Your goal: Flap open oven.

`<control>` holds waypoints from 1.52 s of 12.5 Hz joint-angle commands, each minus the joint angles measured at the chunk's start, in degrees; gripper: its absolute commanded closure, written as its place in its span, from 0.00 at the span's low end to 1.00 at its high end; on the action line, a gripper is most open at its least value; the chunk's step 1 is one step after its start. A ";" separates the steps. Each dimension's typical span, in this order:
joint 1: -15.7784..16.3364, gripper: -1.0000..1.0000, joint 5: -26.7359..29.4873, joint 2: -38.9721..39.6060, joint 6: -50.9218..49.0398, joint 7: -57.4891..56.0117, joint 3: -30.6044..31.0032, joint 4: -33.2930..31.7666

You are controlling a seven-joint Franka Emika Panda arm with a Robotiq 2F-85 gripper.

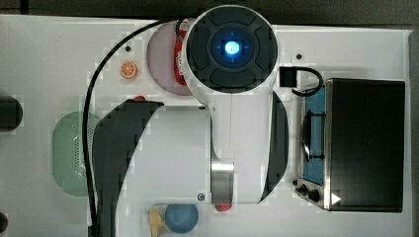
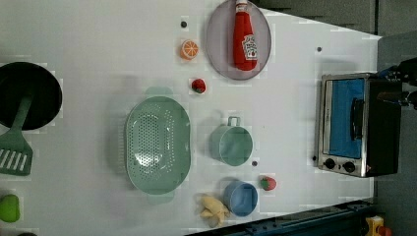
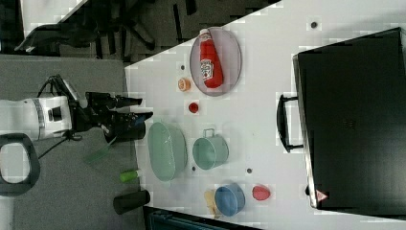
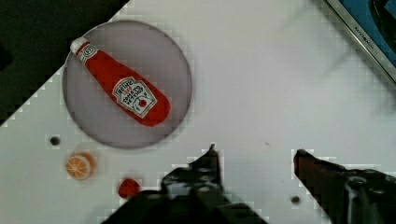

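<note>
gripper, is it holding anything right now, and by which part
Nothing is held. In the wrist view the gripper has its fingers apart with only bare table between them, and the oven sits off at the picture's edge with its door shut, untouched.

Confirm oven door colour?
Blue-tinted, with a dark bar handle; the oven door shows best in the left view.

White table [image 2: 98,49] carries oven [image 2: 356,125], colander [image 2: 157,142], plate [image 2: 216,54].
</note>
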 commanded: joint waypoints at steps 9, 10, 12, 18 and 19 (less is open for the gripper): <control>-2.66 0.43 0.97 -22.81 -9.16 4.75 -1.56 -14.87; -2.70 0.55 0.97 -22.46 -9.01 4.69 -1.80 -14.94; -2.71 0.78 0.95 -21.15 -8.96 4.60 -2.83 -15.23; -3.00 0.82 0.85 -15.02 -6.32 -7.69 -8.24 -17.16; -3.08 0.82 0.61 -13.87 -5.18 -11.63 -9.30 -17.40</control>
